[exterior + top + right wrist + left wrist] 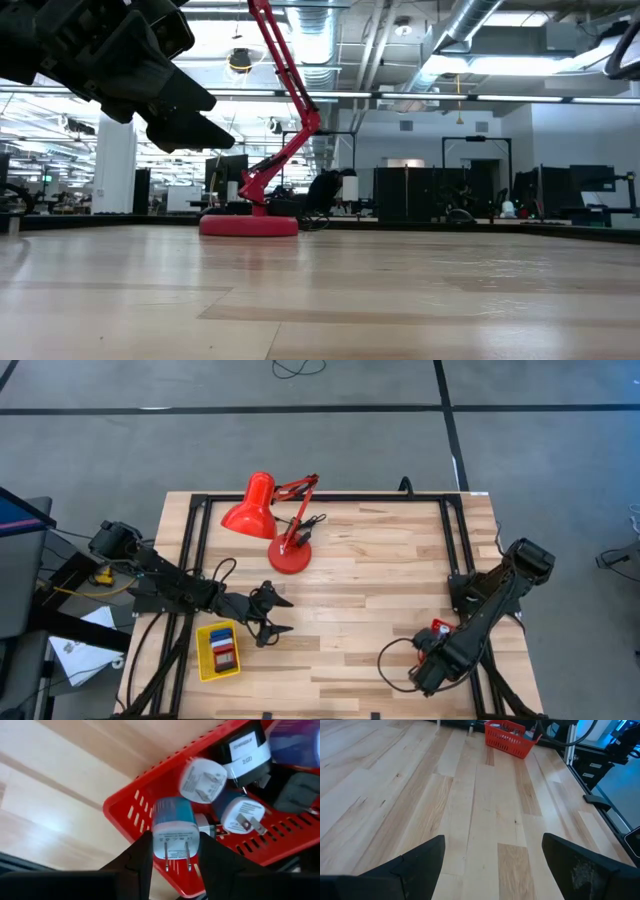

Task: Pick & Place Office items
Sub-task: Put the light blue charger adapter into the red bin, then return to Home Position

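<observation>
A red tray (125,807) at the table's right near side holds several office items: white, blue and black plug blocks (202,780). My right gripper (175,851) stands over the tray's corner, pointing down, shut on a blue-and-white plug block (172,827). In the high view this gripper (432,655) covers most of the red tray (440,628). A yellow tray (218,650) near the left front holds blue, red and white items. Beside it my left gripper (270,615) hovers open over bare wood, nothing between its fingers (422,862). My right gripper pinches the blue-and-white plug block by two opposite sides (156,840) between its two fingers (142,857). The fingers come from above, pointing down. The block's white face with its two metal prongs (177,855) faces the wrist camera. It sits over the red tray's corner.
A red desk lamp (275,520) stands on its round base (290,558) at the table's far middle, with its cord beside it. Black frame rails (195,550) run along the left and right sides. Open wood lies between the two trays (350,610).
</observation>
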### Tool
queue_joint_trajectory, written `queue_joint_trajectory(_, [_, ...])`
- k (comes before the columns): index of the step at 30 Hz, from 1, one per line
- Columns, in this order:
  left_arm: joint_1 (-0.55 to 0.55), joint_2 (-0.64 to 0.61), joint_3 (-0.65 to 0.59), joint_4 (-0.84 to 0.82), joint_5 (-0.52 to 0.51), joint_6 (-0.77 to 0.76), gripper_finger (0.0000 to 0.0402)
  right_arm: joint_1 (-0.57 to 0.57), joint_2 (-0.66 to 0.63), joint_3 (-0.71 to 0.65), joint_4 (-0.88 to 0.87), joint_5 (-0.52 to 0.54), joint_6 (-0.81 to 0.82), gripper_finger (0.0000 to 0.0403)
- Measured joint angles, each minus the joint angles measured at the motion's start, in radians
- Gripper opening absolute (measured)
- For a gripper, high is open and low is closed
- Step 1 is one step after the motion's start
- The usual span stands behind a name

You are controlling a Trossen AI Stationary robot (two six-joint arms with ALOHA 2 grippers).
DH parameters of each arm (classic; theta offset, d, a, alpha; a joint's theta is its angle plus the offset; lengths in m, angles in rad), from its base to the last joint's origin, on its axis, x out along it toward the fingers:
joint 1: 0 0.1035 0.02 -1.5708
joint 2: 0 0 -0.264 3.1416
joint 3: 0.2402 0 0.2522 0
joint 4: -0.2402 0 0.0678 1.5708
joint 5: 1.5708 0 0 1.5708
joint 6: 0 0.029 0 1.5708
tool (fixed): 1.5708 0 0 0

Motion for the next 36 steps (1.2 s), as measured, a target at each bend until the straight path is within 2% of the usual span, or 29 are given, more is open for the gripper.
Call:
queue_joint_trajectory(14, [0.0,0.0,0.0,0.0,0.0,0.0,0.0329,-0.029,0.003,-0.079,0.109,-0.017,-0.046,0.0121])
queue_joint_trajectory(25, [0.0,0.0,0.0,0.0,0.0,0.0,0.0329,-0.038,0.003,-0.079,0.087,-0.016,-0.144,0.0201])
queue_joint_trajectory(30, [0.0,-0.025,0.0,-0.013,0.0,0.076,0.0329,-0.039,0.001,-0.027,-0.08,-0.009,-0.199,0.0225])
queue_joint_trajectory(33, [0.0,-0.118,0.0,-0.06,0.0,0.096,0.0329,-0.039,0.0,0.048,-0.254,-0.014,-0.289,0.0229])
queue_joint_trajectory(36, [-0.002,-0.266,0.001,-0.159,-0.002,0.098,0.0329,-0.048,-0.011,0.103,-0.331,0.108,-0.272,0.0229])
